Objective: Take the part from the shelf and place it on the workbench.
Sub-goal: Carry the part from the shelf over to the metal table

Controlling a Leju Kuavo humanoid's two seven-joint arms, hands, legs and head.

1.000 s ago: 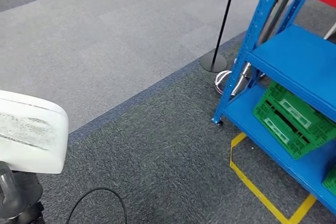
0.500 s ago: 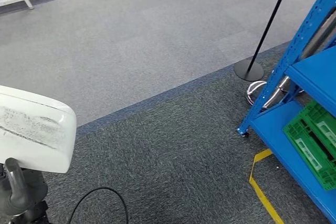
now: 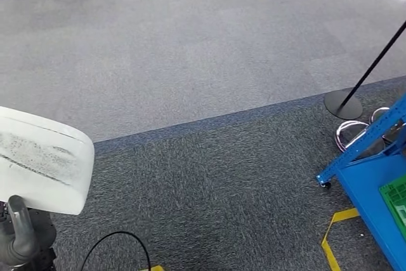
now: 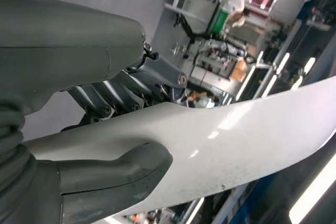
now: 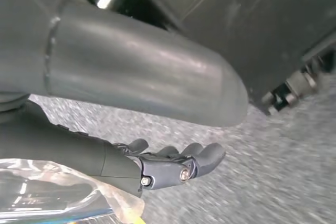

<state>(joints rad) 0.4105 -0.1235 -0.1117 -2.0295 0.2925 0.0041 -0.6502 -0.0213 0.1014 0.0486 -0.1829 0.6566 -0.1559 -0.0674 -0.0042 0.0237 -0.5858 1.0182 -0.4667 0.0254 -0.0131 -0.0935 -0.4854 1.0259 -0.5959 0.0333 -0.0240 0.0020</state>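
I've got the part [image 3: 40, 160], a long white curved panel, sitting lower left of the head frame, held by my left hand [image 3: 21, 239], which shows just under it at the bottom-left corner. In the wrist cam the left hand [image 4: 118, 129] clamps the part [image 4: 238, 135]: thumb on one face, darker fingers on the other, so it's pinched flat-wise, prob. because it's too wide and thin to wrap around. Held out to my side, away from the body, I'd guess to keep it off my legs while walking.

Right hand [image 5: 174, 166] hangs over the carpet w/ fingers loosely apart, holding nothing.

The blue shelf [image 3: 373, 182] is at the right edge of the head frame, a green crate [image 3: 396, 198] on its low level, yellow floor tape [image 3: 335, 233] beside it. A black stand [image 3: 356, 90] is upper right, a black cable [image 3: 115, 245] on the carpet by my hand.

So pick looks done; I'm in carry phase, no surface in sight yet.
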